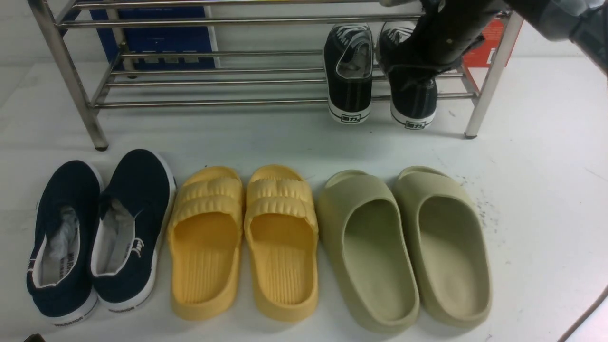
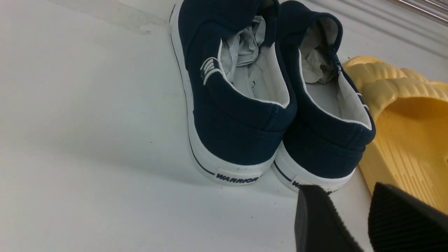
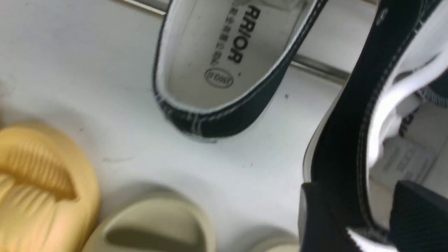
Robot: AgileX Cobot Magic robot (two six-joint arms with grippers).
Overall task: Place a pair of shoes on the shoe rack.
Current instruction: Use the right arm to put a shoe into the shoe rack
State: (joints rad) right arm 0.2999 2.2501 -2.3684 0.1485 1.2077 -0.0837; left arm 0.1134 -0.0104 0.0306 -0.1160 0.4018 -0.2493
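Jaws of the right gripper [image 3: 364, 224] are standing apart on either side of the right sneaker's [image 1: 412, 97] collar wall, one finger [image 3: 316, 224] outside the canvas and the other [image 3: 418, 217] inside the shoe. From where I am looking, the wrist view is too close and blurred to say whether the pads are pressing the canvas or just clearing it, so I cannot tell if this is a grip or a release. In the front view the arm is covering part of that sneaker from above.

Both black sneakers are sitting on the lower tier of the shoe rack [image 1: 213, 76], toward its right end, toes pointing inward and heels hanging over the front bar. The left sneaker [image 1: 349, 71] is lying just beside its partner, apart from the arm.

On the white floor in front of the rack, three pairs are lining up: navy slip-ons [image 1: 97, 232], yellow slippers [image 1: 244, 237] and green slippers [image 1: 403, 242].

Down by the navy pair, the left gripper [image 2: 350, 220] is hovering with its jaws parted and nothing between them.
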